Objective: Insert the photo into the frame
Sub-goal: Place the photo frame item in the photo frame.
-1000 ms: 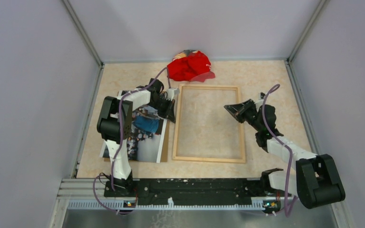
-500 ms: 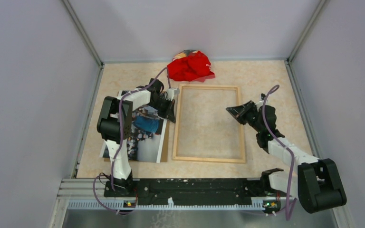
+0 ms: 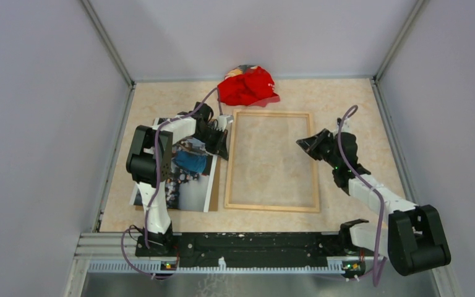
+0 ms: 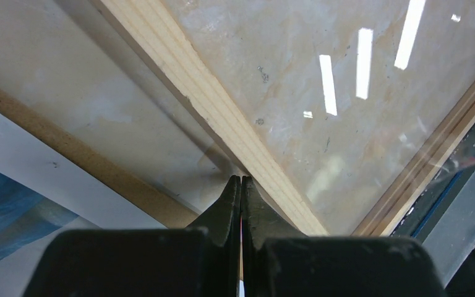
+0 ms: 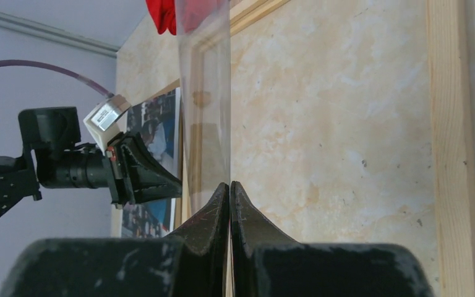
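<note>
**Both grippers closed at the frame, photo lying outside it**

The overhead view is showing the frame lying flat mid-table. The photo is resting on a brown backing board at the frame's 9 o'clock, outside it, and a red cloth is sitting at its 12 o'clock. The right wrist view is revealing a clear sheet, seen nearly edge-on. The right gripper is pinching that sheet's edge, fingers pressed together. The left wrist view is adding bright reflections across the frame's opening. The left gripper is sitting fully closed, its tips against the frame's 9 o'clock rail; whether it is gripping anything cannot be told.
</note>
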